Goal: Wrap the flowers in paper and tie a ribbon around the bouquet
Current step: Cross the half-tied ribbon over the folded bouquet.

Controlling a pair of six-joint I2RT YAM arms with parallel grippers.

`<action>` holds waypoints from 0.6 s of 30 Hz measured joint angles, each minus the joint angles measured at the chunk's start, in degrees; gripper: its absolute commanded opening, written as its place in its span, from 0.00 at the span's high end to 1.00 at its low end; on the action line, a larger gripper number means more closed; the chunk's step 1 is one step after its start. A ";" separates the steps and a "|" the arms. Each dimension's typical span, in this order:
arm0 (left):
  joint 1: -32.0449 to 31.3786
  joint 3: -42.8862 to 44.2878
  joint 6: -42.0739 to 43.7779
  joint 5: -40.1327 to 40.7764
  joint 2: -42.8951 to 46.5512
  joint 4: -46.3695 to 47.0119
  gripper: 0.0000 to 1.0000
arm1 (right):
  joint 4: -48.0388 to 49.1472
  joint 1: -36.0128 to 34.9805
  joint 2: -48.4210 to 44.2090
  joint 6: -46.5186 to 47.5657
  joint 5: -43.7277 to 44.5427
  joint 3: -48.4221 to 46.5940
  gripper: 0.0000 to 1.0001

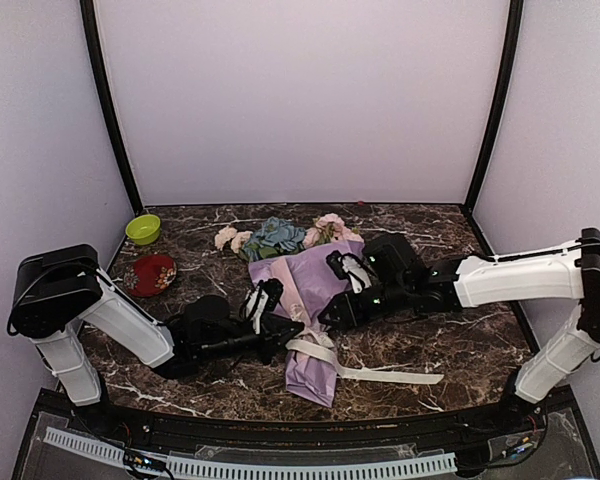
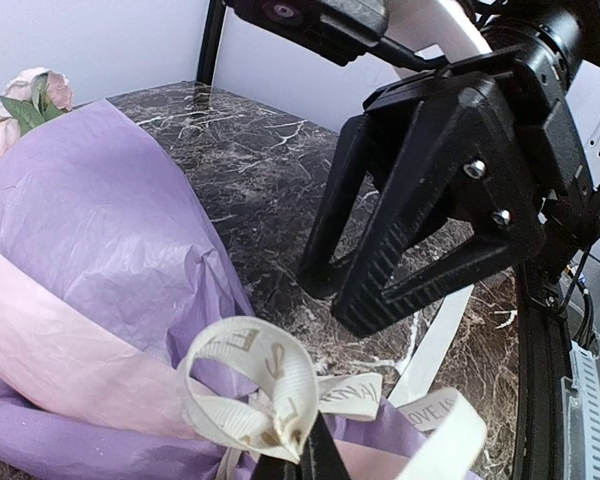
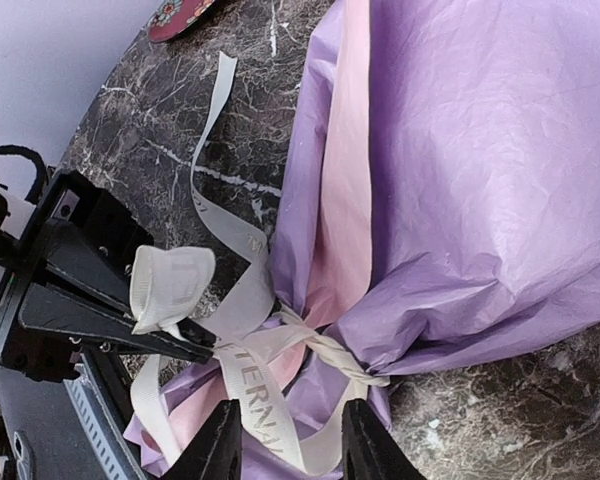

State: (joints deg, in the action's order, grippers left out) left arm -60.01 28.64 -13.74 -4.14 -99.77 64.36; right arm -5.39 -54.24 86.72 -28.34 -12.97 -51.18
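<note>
One marble table point(image 1: 460, 340), two arms. One bouquet point(image 1: 315, 275) lies between the grippers. It's a single purple paper point(image 2: 100, 230) cone holding the flowers point(image 1: 275, 237), blooms at the end away from both. One ribbon point(image 3: 245, 370) is knotted round the narrow end. The left gripper point(image 3: 195, 345) pinches a loop of it, and the right gripper point(image 2: 342, 300) hangs beside the knot, fingers spread. One red plate point(image 1: 152, 273) and one green bowl point(image 1: 142, 229) sit well beyond the left gripper.
</note>
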 measured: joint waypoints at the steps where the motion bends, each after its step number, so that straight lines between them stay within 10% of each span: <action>1: 0.00 0.00 0.00 0.00 0.00 -0.13 1.00 | 0.07 0.92 0.31 0.20 -1.38 0.00 0.72; 18: 0.00 0.02 0.37 -0.94 0.02 -1.18 1.00 | -0.52 5.09 15.74 6.75 -23.47 -4.74 0.93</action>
State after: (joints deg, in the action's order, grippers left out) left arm -60.01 28.67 -13.37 -5.08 -99.74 63.18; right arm -5.91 -49.15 102.45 -21.58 -36.45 -55.92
